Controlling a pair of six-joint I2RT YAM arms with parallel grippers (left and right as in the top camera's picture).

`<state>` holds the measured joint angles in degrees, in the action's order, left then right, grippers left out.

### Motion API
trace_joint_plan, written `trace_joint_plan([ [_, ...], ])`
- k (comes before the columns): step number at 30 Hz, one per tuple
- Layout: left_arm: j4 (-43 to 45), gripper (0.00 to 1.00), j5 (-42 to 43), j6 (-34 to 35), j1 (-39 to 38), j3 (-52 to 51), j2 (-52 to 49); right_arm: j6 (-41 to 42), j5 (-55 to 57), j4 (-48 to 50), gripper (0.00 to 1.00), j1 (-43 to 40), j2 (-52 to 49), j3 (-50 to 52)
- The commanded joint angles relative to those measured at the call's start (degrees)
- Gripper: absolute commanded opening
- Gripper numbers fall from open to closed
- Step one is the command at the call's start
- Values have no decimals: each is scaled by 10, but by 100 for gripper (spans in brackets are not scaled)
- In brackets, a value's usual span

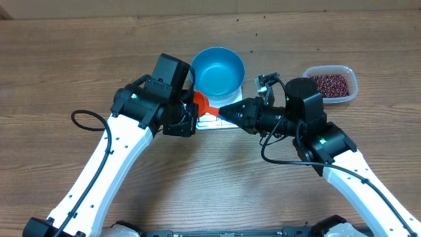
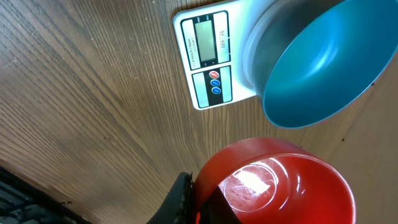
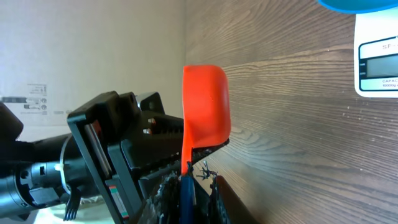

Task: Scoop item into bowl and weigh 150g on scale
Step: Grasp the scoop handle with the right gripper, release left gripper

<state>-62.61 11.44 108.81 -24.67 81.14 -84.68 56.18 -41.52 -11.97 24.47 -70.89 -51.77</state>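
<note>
One blue bowl (image 1: 220, 72) stands on one white scale (image 2: 208, 62). One clear tub (image 1: 352, 84) of red-brown beans (image 1: 329, 83) lies at three o'clock from the bowl, well apart. My left gripper (image 1: 192, 106) is clamped on the cup of the one red scoop (image 1: 202, 102), at seven o'clock of the bowl. My right gripper (image 1: 223, 112) meets the scoop from four o'clock, its fingers beside the blue handle (image 3: 186, 199). I cannot tell whether they grip it.

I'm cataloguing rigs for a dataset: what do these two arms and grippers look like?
The left arm and right arm have white links, black joints, looping black cables and a small green light each. The left gripper and right gripper are black.
</note>
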Motion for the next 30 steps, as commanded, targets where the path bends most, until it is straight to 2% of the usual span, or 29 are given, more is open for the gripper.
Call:
trace_joint_plan([
  [1, -1, 4, 4, 23, -2, 2, -3, 15, 10, 3, 18, 3, -2, -7],
  [10, 0, 4, 4, 23, -2, 2, -3, 23, 10, 3, 15, 3, -2, -7],
  [15, 0, 11, 4, 22, -2, 2, -3, 23, 10, 3, 12, 3, -2, -7],
  [19, 0, 22, 4, 22, -2, 2, -3, 23, 10, 3, 11, 3, -2, -7],
  [24, 0, 47, 2, 22, -1, 2, -3, 21, 21, -10, 10, 3, -2, -7],
  [27, -2, 50, -25, 15, -1, 2, -3, 15, 25, -17, 8, 3, -2, -7],
  [30, -2, 52, -62, -45, -1, 2, -3, -8, 25, -19, 8, 3, -2, -7],
])
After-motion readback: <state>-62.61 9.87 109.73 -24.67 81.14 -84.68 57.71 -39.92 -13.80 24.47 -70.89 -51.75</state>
